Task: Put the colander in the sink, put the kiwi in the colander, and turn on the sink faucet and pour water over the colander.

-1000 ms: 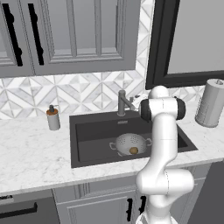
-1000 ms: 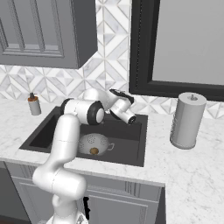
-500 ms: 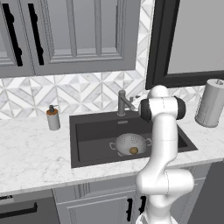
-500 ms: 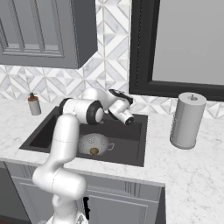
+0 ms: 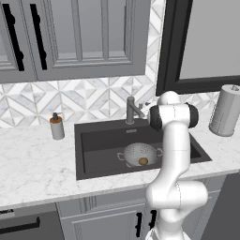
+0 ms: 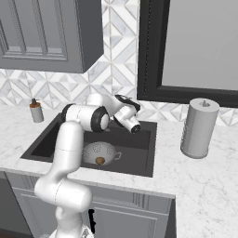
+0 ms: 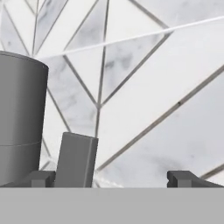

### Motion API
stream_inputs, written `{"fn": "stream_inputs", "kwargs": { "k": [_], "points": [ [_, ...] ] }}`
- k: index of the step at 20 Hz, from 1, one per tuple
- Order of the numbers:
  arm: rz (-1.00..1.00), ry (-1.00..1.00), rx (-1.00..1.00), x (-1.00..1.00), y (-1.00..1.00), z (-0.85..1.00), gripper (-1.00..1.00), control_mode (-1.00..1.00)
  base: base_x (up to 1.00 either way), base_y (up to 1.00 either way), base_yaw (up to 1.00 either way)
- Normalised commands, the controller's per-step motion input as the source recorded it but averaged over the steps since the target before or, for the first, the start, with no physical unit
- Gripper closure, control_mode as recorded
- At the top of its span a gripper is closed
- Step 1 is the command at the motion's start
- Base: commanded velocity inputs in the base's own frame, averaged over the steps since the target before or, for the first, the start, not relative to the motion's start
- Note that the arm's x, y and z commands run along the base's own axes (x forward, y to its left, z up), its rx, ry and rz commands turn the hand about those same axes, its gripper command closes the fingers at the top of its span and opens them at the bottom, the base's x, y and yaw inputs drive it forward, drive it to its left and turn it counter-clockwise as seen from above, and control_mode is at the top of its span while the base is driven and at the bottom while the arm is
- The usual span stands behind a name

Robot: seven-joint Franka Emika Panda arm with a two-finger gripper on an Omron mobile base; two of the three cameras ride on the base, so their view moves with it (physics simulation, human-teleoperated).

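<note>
The grey colander (image 5: 139,154) stands in the dark sink (image 5: 101,145), with the brown kiwi (image 5: 143,161) lying inside it; both also show as the colander (image 6: 98,153) and the kiwi (image 6: 100,161). My gripper (image 7: 113,179) is open, up at the sink faucet (image 5: 132,110) by the tiled backsplash. In the hand view the faucet's round body (image 7: 21,118) fills the left side. Its flat lever (image 7: 76,159) stands between my fingertips, close to the left one (image 7: 41,178). No water is running.
A soap dispenser (image 5: 56,126) stands on the marble counter left of the sink. A paper towel roll (image 5: 225,110) stands at the right. Dark cabinets hang above the backsplash, and a black-framed window is behind the faucet's right side.
</note>
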Motion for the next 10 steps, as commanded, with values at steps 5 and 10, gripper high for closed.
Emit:
{"fn": "stream_inputs", "kwargs": {
  "k": [5, 10],
  "points": [
    [0.00, 0.00, 0.01, 0.02, 0.04, 0.00, -1.00, -1.00, 0.00, 0.00, 0.00],
    [0.00, 0.00, 0.03, 0.00, 0.07, 0.00, -1.00, -1.00, 0.00, 0.00, 0.00]
  ]
}}
